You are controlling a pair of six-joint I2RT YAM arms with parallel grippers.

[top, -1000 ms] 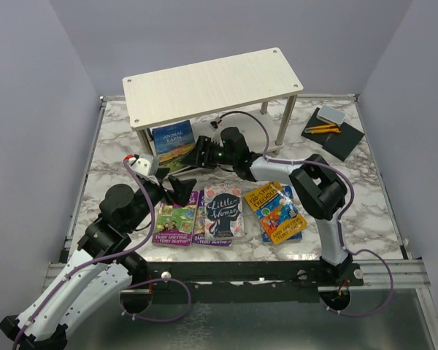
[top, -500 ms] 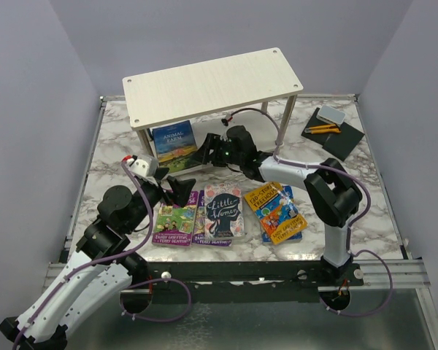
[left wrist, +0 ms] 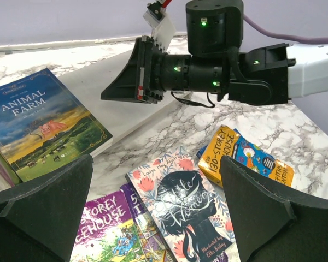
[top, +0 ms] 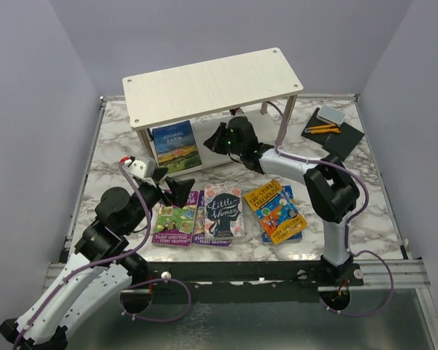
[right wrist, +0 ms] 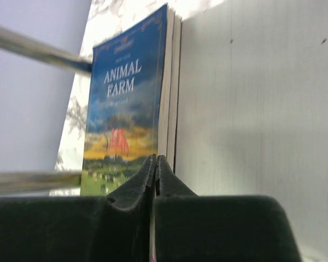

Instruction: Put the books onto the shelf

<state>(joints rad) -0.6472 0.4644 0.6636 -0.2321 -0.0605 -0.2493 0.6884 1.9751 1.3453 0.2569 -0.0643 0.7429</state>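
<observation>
The shelf (top: 215, 84) stands at the back of the table. On its lower board (right wrist: 262, 109) the blue "Animal Farm" book (top: 175, 144) (right wrist: 123, 103) stands upright at the left end, with another book (right wrist: 175, 82) pressed behind it. My right gripper (top: 214, 141) (right wrist: 156, 158) is shut and empty, its tips just short of those books' edges. "Little Women" (top: 224, 210) (left wrist: 191, 213), two Treehouse books (top: 174, 216) (left wrist: 106, 232) and an orange one (top: 275, 208) (left wrist: 235, 155) lie flat on the marble. My left gripper (top: 177, 191) (left wrist: 158, 218) hangs open above them.
A flat black pad (top: 334, 131) with pencils and an eraser lies at the back right. Silver shelf posts (top: 288, 120) stand at the rack's corners. The right arm (left wrist: 295, 60) stretches across the table's middle toward the shelf. Grey walls close in the table.
My right gripper has shut and shifted slightly up and to the right along the shelf's front. The left arm has barely moved.
</observation>
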